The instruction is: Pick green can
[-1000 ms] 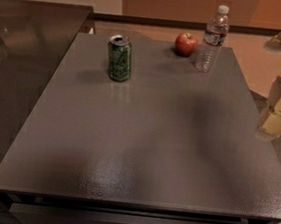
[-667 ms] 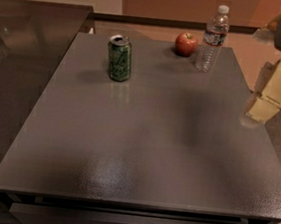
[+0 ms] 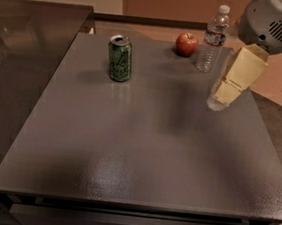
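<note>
Pickup has not started: the green can (image 3: 120, 58) stands untouched at the far left of the table (image 3: 142, 150), well apart from the gripper (image 3: 219, 98) over the right side, fully open.

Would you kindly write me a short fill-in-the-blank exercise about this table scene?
The green can stands ____ on the table.
The ____ apple sits between the can and the clear bottle.
The gripper hovers near the table's ____ edge, far from the can.
Missing words: upright; red; right.
</note>
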Available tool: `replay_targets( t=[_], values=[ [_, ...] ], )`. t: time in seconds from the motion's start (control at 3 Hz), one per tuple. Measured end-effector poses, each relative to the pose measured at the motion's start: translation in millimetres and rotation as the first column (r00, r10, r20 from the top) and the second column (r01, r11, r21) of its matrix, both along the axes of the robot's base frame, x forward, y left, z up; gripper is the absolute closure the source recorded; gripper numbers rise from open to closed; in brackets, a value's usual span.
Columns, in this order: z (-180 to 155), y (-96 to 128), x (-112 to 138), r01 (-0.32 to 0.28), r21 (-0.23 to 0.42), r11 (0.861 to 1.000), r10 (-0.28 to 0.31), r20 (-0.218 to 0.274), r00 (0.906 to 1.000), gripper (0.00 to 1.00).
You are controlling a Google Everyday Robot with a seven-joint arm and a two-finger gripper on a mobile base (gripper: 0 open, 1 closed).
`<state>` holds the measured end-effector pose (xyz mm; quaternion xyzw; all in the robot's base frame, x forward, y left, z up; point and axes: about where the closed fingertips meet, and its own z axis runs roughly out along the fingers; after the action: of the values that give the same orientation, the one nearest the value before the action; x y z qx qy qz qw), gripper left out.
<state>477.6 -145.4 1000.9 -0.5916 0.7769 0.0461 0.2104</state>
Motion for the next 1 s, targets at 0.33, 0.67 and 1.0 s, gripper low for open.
replay_targets(
  t=[0.33, 0.67, 1.0],
  values=[
    [-13, 15, 19, -0.003, 0.036, 0.999, 0.003, -0.008, 1.0, 0.0],
    [-44, 27, 47, 0.004, 0.065, 0.998, -0.003, -0.016, 0.9999, 0.0],
    [-64, 42, 74, 0.009, 0.097, 0.995, -0.008, -0.012, 0.9999, 0.0]
  ],
)
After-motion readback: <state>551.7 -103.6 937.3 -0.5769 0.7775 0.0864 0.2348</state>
